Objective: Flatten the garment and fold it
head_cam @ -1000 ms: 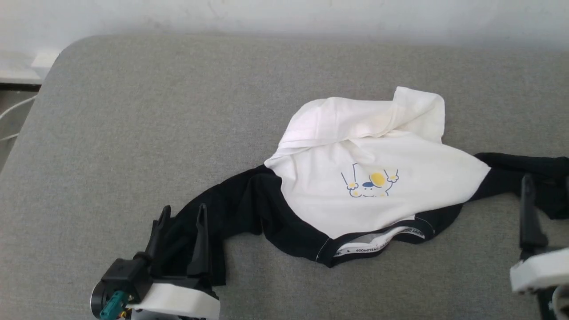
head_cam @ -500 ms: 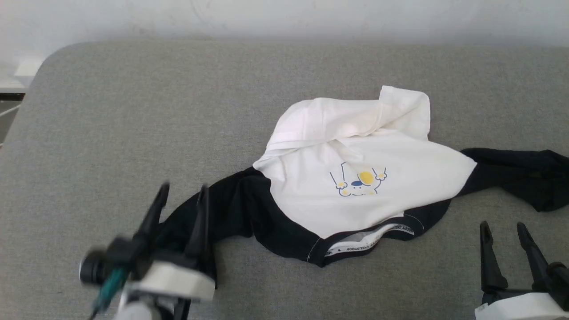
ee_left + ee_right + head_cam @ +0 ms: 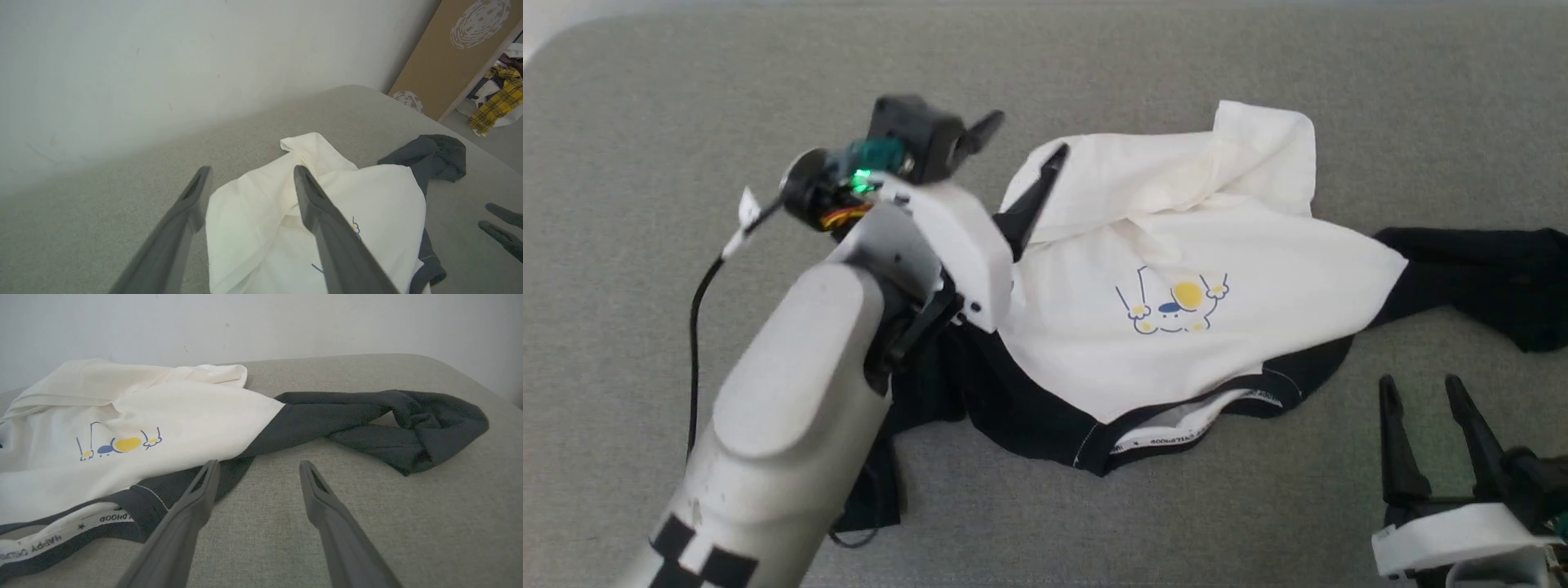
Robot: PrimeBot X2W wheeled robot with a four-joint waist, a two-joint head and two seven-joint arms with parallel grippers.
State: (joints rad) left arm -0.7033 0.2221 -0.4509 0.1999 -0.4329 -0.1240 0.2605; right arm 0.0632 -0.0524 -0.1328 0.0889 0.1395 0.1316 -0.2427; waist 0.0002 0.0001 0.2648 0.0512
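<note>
The garment point(image 3: 1176, 245) lies crumpled on the grey surface, its white body bunched at the far side and the cartoon print point(image 3: 1174, 306) facing up. The lettered neck band point(image 3: 1176, 429) points toward me. One black sleeve point(image 3: 1478, 278) trails right; the other sleeve point(image 3: 931, 392) lies partly under my left arm. My left gripper point(image 3: 1029, 136) hovers open above the white body's far left edge point(image 3: 245, 212), holding nothing; the left wrist view looks out past its fingers point(image 3: 252, 169) toward the wall. Open and empty, my right gripper point(image 3: 1417, 384) sits low at the front right, just short of the collar and right sleeve point(image 3: 408, 420).
The grey padded surface point(image 3: 686, 122) runs wide to the left and back, ending at a white wall point(image 3: 163, 61). Beyond its right end, a brown board point(image 3: 457, 53) leans, with yellow plaid clothes point(image 3: 496, 102) on the floor. A black cable point(image 3: 698, 310) hangs beside my left forearm.
My left gripper has lifted off the left sleeve and swung forward over the white body's far left edge. The right gripper has drawn back from the right sleeve. The head camera tilted down.
</note>
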